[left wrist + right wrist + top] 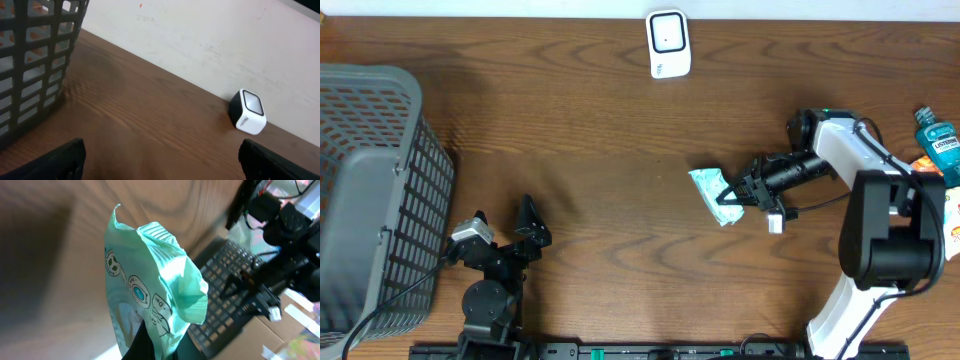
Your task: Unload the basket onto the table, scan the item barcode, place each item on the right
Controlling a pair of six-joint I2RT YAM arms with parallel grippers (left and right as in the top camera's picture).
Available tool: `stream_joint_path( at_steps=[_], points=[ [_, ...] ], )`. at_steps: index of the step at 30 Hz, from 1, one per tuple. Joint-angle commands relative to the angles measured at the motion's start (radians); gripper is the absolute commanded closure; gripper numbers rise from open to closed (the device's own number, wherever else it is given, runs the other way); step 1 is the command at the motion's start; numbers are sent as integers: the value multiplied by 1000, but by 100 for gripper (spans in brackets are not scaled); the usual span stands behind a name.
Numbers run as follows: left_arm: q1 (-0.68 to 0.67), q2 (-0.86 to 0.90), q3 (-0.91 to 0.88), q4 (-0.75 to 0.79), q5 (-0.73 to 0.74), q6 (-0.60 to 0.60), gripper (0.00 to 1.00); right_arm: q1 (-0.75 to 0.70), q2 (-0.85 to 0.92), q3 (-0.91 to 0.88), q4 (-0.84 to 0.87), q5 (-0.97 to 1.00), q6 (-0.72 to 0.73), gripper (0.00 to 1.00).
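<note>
The item is a crumpled mint-green packet (710, 192) with printed icons, held just above the table right of centre. My right gripper (733, 193) is shut on its right end. In the right wrist view the packet (155, 280) fills the middle, and the dark fingers (144, 342) pinch its lower edge. No barcode shows on the visible side. The white scanner (669, 43) stands at the table's far edge, well away from the packet. My left gripper (503, 228) rests open near the front left with nothing in it. Its wrist view shows the scanner (248, 113) ahead to the right.
A grey mesh basket (370, 190) fills the left side and also shows in the left wrist view (35, 60). A teal mouthwash bottle (938, 140) and other packets lie at the right edge, behind the right arm's base.
</note>
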Motion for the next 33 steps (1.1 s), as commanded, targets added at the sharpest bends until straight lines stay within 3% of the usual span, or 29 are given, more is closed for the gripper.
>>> stream_joint_path(
  at_steps=[1,15,33],
  points=[
    [4,-2,-21,-33,-6,-8,2,6,40,4,0,29,14,98],
    [4,-2,-21,-33,-6,-8,2,72,233,4,39,68,13,98],
    [4,-2,-21,-33,-6,-8,2,48,245,4,37,241,-42,99]
  ],
)
